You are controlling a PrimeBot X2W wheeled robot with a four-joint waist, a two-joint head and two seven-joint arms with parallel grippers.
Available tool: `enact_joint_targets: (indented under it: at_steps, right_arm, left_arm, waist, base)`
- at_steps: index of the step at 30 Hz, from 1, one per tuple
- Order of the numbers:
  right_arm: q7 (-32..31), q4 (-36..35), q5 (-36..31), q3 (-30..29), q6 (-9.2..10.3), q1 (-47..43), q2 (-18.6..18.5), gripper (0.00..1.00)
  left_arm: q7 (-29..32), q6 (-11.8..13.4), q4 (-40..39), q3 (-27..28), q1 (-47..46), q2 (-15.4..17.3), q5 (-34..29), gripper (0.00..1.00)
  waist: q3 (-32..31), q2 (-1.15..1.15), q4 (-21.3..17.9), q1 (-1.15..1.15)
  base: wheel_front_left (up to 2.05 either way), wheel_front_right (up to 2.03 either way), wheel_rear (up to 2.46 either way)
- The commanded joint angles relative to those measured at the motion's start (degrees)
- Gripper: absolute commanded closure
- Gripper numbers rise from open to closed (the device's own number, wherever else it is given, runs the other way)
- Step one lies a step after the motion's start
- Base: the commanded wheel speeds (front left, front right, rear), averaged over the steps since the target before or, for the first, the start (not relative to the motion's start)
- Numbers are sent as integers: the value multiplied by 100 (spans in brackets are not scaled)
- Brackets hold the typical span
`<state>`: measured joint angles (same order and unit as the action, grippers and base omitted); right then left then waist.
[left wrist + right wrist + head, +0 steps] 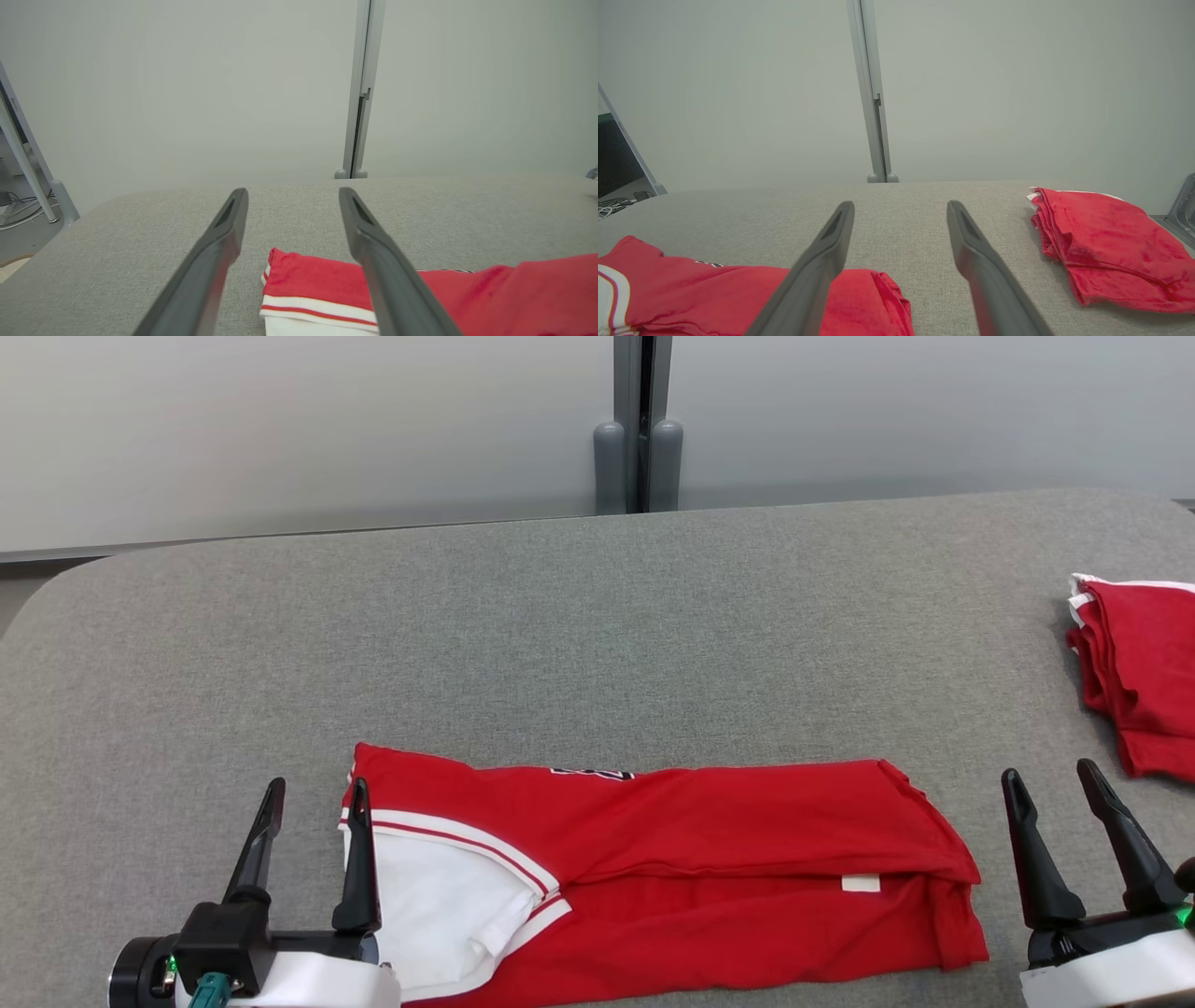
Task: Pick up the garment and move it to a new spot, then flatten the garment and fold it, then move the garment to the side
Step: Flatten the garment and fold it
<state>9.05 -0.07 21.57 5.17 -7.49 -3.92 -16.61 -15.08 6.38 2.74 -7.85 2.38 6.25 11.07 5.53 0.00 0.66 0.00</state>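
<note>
Between my left gripper (317, 786) and right gripper (1048, 771), both gaping wide and empty, the folded shirt (672, 859) is lying crosswise, nearer my left.

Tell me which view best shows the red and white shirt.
Head view: nearly the whole shirt shows. Left wrist view catches its striped end; right wrist view, its plain red end.
</note>
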Motion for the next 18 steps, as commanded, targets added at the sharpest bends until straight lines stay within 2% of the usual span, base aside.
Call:
enact_joint_targets:
  at_steps: [1, 11, 18]
  right_arm:
    - [6, 26, 5, -14, 0, -11, -21, 0]
    - [-103, 160, 61, -13, 0, -60, -40, 0]
    - [-220, 847, 252, 89, 0, 11, -21, 0]
  left_arm:
    - [1, 22, 16, 6, -49, 28, 20, 0]
    - [68, 76, -21, -52, -83, 56, 32, 0]
    - [62, 88, -74, -152, -262, 3, 17, 0]
  waist:
    - [3, 0, 13, 0]
    - [-12, 0, 68, 0]
    - [237, 0, 182, 0]
  base:
    - [0, 0, 0]
    - [0, 0, 0]
    - [0, 0, 0]
